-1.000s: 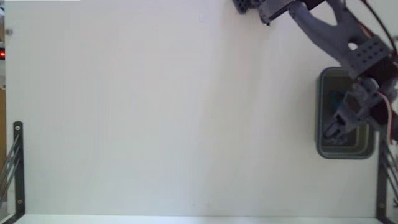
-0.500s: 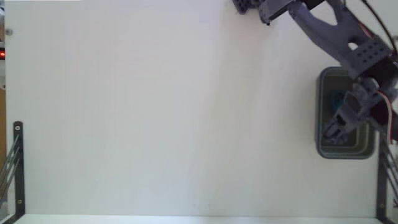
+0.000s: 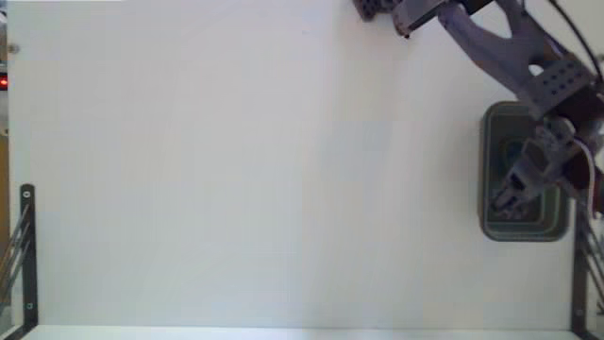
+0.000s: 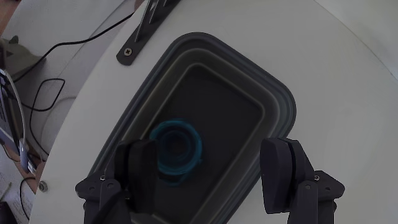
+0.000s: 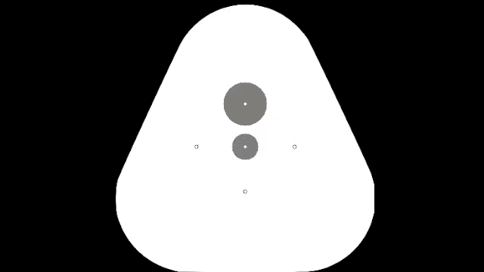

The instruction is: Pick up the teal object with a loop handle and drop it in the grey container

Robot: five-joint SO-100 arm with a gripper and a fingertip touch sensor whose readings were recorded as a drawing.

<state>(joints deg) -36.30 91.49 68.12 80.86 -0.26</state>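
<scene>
Gripper (image 4: 211, 177): hanging spread wide, holding nothing, directly over the bin.
Teal object with a loop handle (image 4: 176, 147): lying below and between the fingers, nearer the left finger in the wrist view, loop pointing toward the camera.
Grey container (image 4: 283, 102): surrounding the teal piece underneath; drop looking done, leaving a lift clear.

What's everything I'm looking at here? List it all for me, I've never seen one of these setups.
teal object with a loop handle: one, bright teal, lying on the floor of the tub.
grey container: one, dark grey, at the table's right edge in the fixed view.
table: one, white, fills most of the fixed view.
metal brackets: black, at the table's lower left and lower right corners in the fixed view.
cables: black, beyond the table edge in the wrist view.
arm: one, grey-purple, reaching in from the top right.
gripper: one, dark, open above the tub, holding nothing.
</scene>
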